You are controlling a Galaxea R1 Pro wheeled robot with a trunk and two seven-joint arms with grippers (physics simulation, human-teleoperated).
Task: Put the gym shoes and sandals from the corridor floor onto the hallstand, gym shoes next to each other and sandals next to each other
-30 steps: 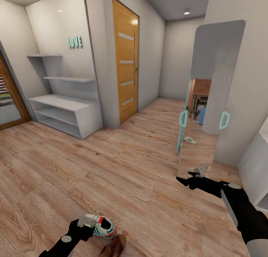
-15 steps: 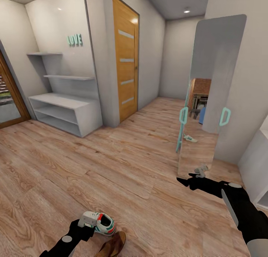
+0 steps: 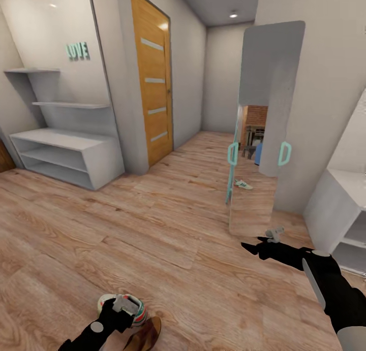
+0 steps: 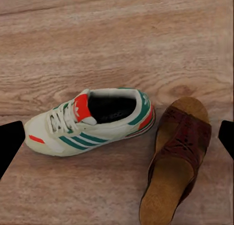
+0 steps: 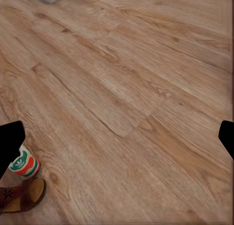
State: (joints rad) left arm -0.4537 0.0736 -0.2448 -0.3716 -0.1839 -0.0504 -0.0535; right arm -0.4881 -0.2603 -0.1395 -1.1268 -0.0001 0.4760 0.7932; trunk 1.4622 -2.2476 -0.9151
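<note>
The left gripper (image 4: 117, 137), jaws wide apart, hangs over a gym shoe (image 4: 90, 120) lying on the near corridor floor (image 3: 168, 229) beside a sandal (image 4: 178, 159); it looks light with a soft upper, best gripped across its stiffer heel collar.

Left arm at lower left of frame, left gripper (image 3: 123, 306) jaws spread wide, right arm at lower right, right gripper (image 3: 254, 248) jaws apart
</note>
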